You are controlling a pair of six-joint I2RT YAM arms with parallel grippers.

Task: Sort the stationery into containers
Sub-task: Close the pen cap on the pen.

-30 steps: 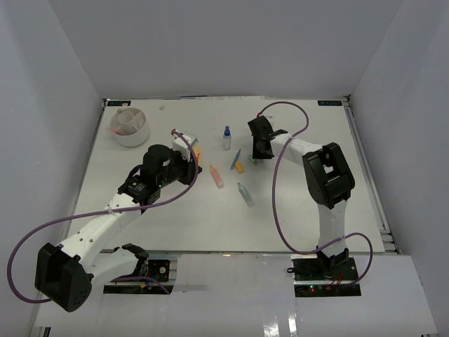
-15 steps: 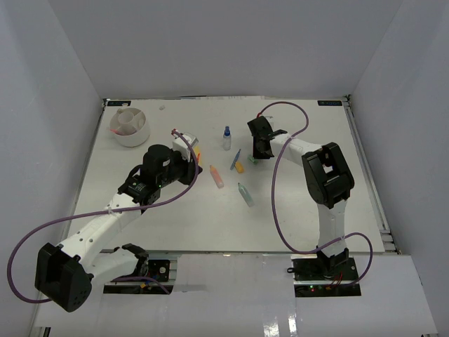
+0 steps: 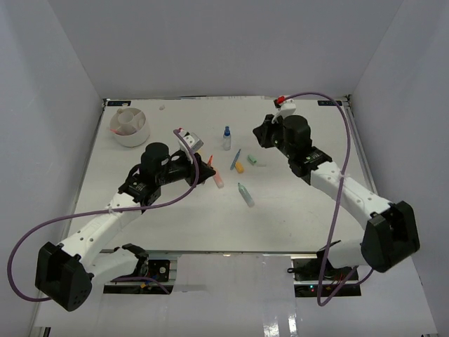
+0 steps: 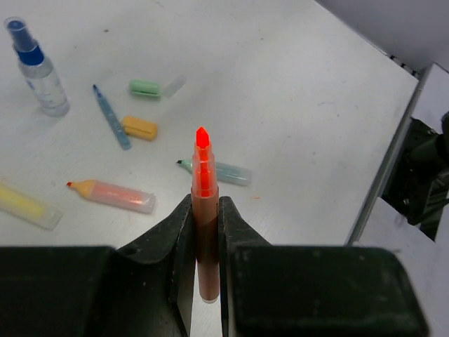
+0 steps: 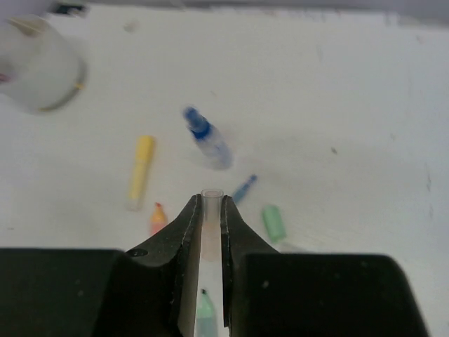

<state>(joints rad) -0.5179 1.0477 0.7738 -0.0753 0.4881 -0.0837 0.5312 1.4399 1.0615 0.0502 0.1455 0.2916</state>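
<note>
My left gripper (image 4: 205,202) is shut on an uncapped orange marker (image 4: 203,165), whose tip points away from the wrist. It hovers over the middle of the table (image 3: 203,170). My right gripper (image 5: 210,205) is shut on a small clear cap (image 5: 212,192) and is raised at the back right (image 3: 263,133). Loose stationery lies between the grippers: a blue-capped bottle (image 3: 226,137), a blue pen (image 3: 236,159), a yellow block (image 3: 239,167), a green piece (image 3: 254,161), a teal marker (image 3: 245,194) and a pink-orange marker (image 3: 218,180). The white divided tub (image 3: 131,126) stands at the back left.
A yellow marker (image 5: 142,168) lies left of the bottle in the right wrist view. Purple cables loop from both arms. White walls close off the table's left, back and right sides, and a metal rail (image 3: 368,175) runs along the right edge.
The right gripper closed on the clear cap and lifted away from the table, its arm unfolding out to the right. The left gripper shifted slightly right with the orange marker.
</note>
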